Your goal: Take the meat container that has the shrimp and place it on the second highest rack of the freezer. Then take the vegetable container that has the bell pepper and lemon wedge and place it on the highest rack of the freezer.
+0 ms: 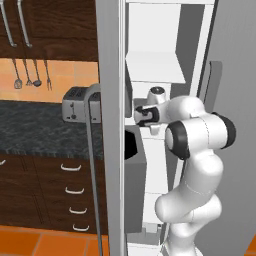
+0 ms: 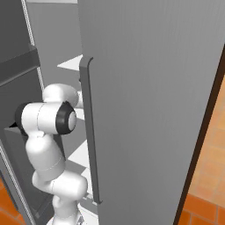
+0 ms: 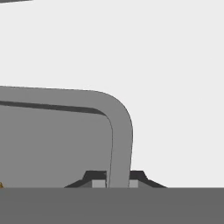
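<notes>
My fingers point(image 3: 118, 183) are clamped on the rim of a grey container point(image 3: 52, 144), its rounded corner rising at lower centre of the hand view. A speck of orange at the lower left edge is likely the shrimp point(image 3: 1, 185), so I judge this the meat container. In the left base view my arm point(image 1: 192, 165) reaches into the open freezer point(image 1: 111, 75), wrist at mid-frame among the white shelves point(image 1: 152, 67). Which rack the container is level with, I cannot tell. To do this well, I should keep the container level, set it fully onto the second highest rack, and let go only once it rests flat.
</notes>
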